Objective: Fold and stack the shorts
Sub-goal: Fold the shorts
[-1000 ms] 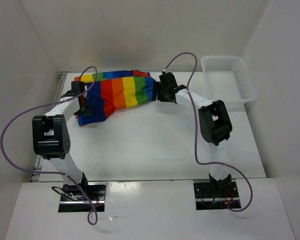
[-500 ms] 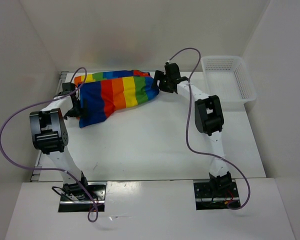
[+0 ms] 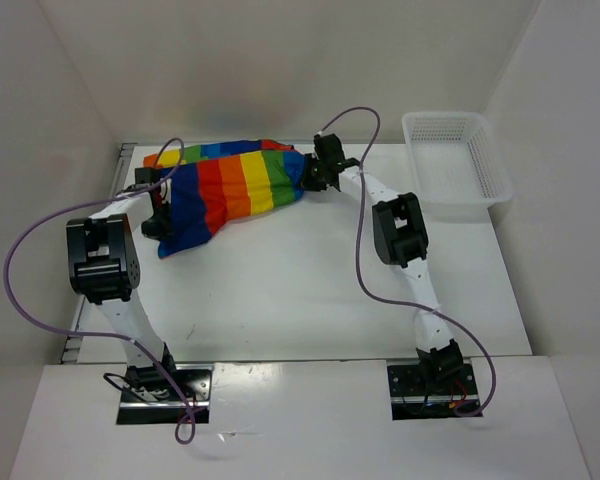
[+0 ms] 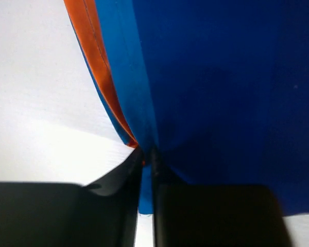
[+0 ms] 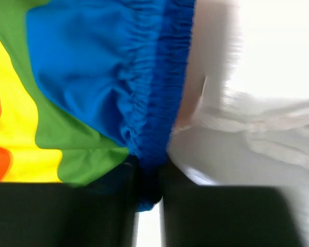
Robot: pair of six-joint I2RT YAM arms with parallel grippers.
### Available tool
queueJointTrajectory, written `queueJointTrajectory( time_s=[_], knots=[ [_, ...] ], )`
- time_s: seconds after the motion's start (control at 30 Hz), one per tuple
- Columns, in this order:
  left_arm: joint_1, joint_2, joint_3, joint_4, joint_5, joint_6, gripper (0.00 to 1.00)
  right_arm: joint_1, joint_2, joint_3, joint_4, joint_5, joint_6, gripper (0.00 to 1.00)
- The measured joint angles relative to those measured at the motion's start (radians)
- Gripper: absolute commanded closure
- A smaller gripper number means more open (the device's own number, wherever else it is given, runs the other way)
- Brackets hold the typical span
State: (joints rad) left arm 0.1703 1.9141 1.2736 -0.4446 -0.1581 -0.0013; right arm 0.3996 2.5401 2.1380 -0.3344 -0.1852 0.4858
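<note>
The rainbow-striped shorts [image 3: 230, 185] lie at the back of the table, folded over once, blue end at the left, waistband at the right. My left gripper [image 3: 160, 222] is shut on the blue leg hem [image 4: 147, 128] at the shorts' left end. The cloth edge runs between its fingers [image 4: 126, 175], with an orange layer beside it. My right gripper [image 3: 308, 175] is shut on the gathered blue waistband [image 5: 154, 128] at the right end. The white drawstring [image 5: 257, 123] lies blurred on the table just right of the right gripper's fingers [image 5: 177, 177].
A white plastic mesh basket [image 3: 455, 165] stands at the back right, a hand's width from the right arm. White walls close in the table at the back and both sides. Purple cables loop off both arms.
Both grippers have closed onto the ends of the shorts; half a second ago they stood open beside them. The right gripper moved in left to the waistband, and the left gripper moved down onto the blue hem.
</note>
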Motion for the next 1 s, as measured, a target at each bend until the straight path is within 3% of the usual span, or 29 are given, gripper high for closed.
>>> queueJointTrajectory(
  time_s=[0.03,0.2,0.43,0.47,0.5,0.53,0.57,0.6,0.7,0.77,0.8,0.83,0.9,1.0],
  knots=[
    [0.0,0.0,-0.002,0.001,0.0,-0.001,0.95,0.0,0.013,0.012,-0.005,-0.012,0.004,1.0],
    [0.001,-0.029,-0.043,0.009,-0.003,-0.002,1.0,0.0,0.011,0.012,-0.024,-0.033,-0.001,1.0],
    [-0.002,-0.248,-0.215,-0.074,0.001,-0.003,1.0,-0.004,-0.389,-0.576,-0.019,0.002,-0.061,1.0],
    [-0.004,-0.297,-0.233,-0.099,0.01,-0.003,0.98,-0.002,-0.447,-0.651,-0.039,0.009,-0.07,0.94],
    [-0.01,-0.349,-0.249,-0.127,0.018,-0.003,0.95,0.005,-0.505,-0.721,-0.045,0.014,-0.084,0.68],
    [-0.018,-0.398,-0.262,-0.156,0.029,-0.003,0.89,0.013,-0.57,-0.789,-0.074,0.024,-0.09,0.53],
    [-0.028,-0.451,-0.276,-0.183,0.03,-0.002,0.65,0.021,-0.617,-0.838,-0.098,0.04,-0.109,0.44],
    [-0.04,-0.51,-0.295,-0.217,0.031,0.002,0.6,0.032,-0.673,-0.892,-0.13,0.05,-0.126,0.34],
    [-0.07,-0.668,-0.34,-0.338,0.043,-0.001,0.41,0.063,-0.814,-1.001,-0.209,0.07,-0.158,0.28],
    [-0.075,-0.727,-0.351,-0.39,0.047,0.001,0.32,0.072,-0.898,-1.04,-0.25,0.073,-0.169,0.24],
    [-0.077,-0.744,-0.35,-0.406,0.047,0.0,0.21,0.071,-0.935,-1.046,-0.267,0.077,-0.174,0.2],
    [-0.078,-0.749,-0.344,-0.412,0.045,0.001,0.16,0.067,-0.975,-1.045,-0.278,0.087,-0.177,0.18],
    [-0.078,-0.734,-0.314,-0.405,0.04,0.001,0.11,0.06,-1.04,-1.033,-0.28,0.114,-0.188,0.17],
    [-0.078,-0.644,-0.217,-0.337,0.042,-0.002,0.11,0.056,-1.071,-0.982,-0.264,0.146,-0.215,0.15]
  ],
)
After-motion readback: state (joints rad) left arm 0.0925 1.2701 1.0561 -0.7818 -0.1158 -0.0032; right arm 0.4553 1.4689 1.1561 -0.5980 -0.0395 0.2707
